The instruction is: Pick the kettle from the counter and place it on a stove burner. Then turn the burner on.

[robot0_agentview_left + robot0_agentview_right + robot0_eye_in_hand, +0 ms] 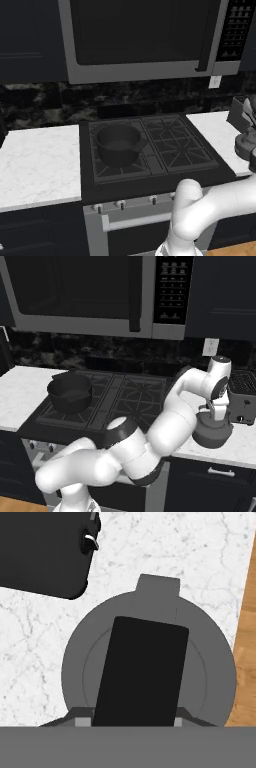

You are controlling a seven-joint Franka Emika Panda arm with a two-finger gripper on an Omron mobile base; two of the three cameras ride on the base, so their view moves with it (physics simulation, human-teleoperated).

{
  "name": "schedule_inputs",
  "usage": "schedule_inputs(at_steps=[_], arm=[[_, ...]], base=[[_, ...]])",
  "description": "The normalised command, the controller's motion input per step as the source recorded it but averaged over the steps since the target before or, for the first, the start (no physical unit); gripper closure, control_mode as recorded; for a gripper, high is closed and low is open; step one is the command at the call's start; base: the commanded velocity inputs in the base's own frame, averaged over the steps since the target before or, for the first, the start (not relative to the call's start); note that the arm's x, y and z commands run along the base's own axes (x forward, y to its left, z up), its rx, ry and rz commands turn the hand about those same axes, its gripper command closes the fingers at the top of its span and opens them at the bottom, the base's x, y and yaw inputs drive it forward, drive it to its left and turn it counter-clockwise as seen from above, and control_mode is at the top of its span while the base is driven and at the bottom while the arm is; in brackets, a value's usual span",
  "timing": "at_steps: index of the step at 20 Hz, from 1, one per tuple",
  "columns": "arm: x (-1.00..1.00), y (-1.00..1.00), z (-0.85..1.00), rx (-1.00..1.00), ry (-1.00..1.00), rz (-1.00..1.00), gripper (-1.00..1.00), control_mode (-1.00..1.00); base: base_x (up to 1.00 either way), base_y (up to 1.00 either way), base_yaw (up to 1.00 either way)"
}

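The kettle [212, 432] stands upright on the counter [235, 448] to the right of the cooktop [125, 401], just in front of a dark toaster [242, 396]. In the hand view, the kettle [150, 662] is seen from directly above: a round grey body with its short spout pointing toward the top of the picture and its dark handle [142, 672] running across the lid. The toaster [45, 552] sits at the upper left of that view, and the wooden floor [246, 662] shows past the counter edge on the right.

The gripper [216, 412] points straight down over the kettle at handle height. The two fingertips sit on either side of the handle, at its near end. The pictures do not settle whether the fingers press on the handle or stand slightly off it.

A dark saucepan [119, 144] occupies the front left stove burner [122, 162]. The right-hand grates [175, 142] carry nothing. A microwave [145, 35] hangs above the cooktop.
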Motion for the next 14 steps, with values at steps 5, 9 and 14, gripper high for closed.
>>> schedule_inputs(at_steps=[5, 9, 14], arm=[[-0.03, 0.0, -0.01, 0.0, -0.04, 0.0, 1.0, -1.0], [-0.34, 0.07, 0.34, 0.0, -0.06, 0.0, 1.0, -1.0], [-0.41, 0.3, 0.54, 0.0, -0.12, 0.0, 1.0, -1.0]], base=[[0.0, 0.0, 0.0], [0.0, 0.0, 0.0], [0.0, 0.0, 0.0]])
